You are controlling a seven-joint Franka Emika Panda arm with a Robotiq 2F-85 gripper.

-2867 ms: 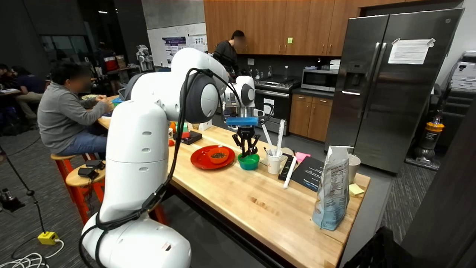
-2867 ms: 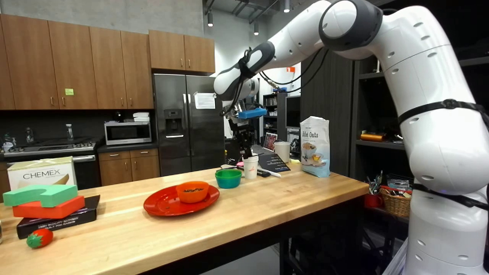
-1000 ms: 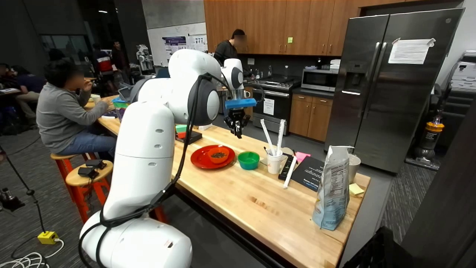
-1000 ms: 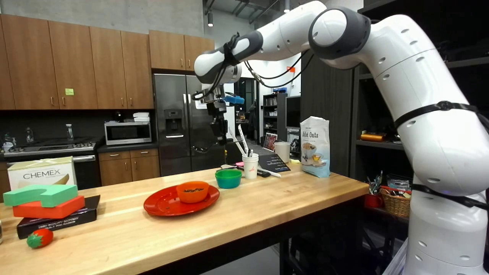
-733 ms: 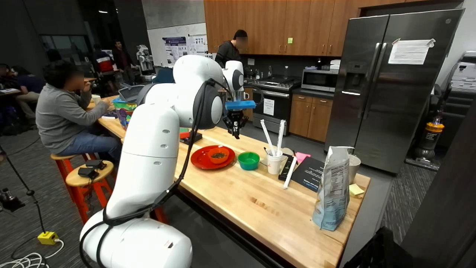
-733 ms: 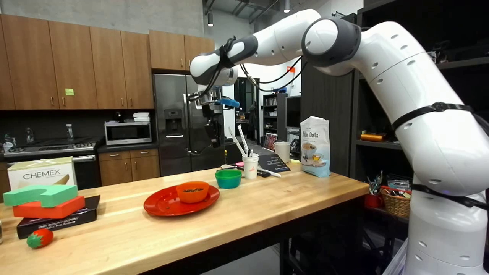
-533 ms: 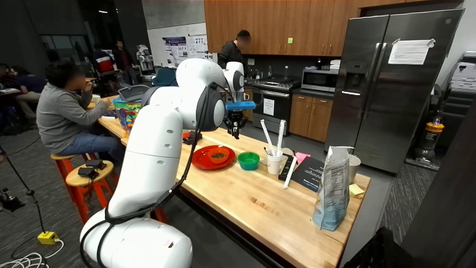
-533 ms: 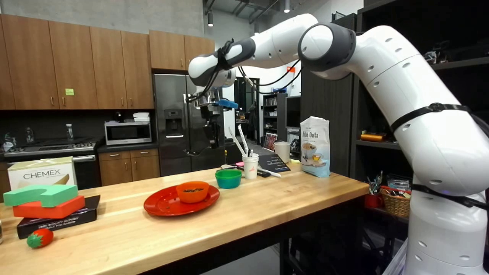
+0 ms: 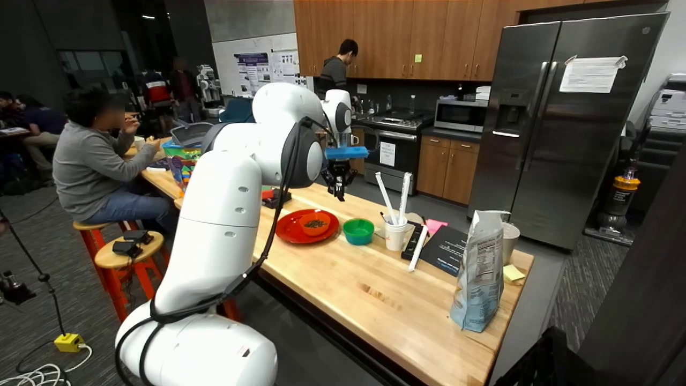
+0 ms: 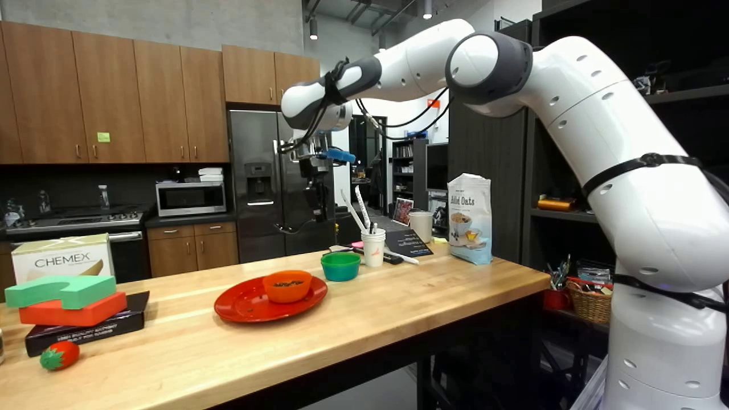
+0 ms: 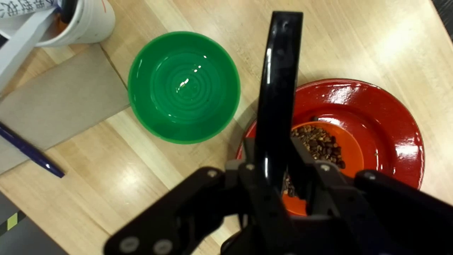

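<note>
Tool [image 11: 274, 150] gripping black strip [image 11: 279, 81] partly hides orange bowl [image 11: 350, 152].

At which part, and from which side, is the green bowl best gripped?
Likely by the rim, from above, at upper right in the wrist view: the green bowl stands upright and open, with bare wood between that edge and the red plate. Pinch it inside and outside. The end effector should first release its black utensil.
</note>
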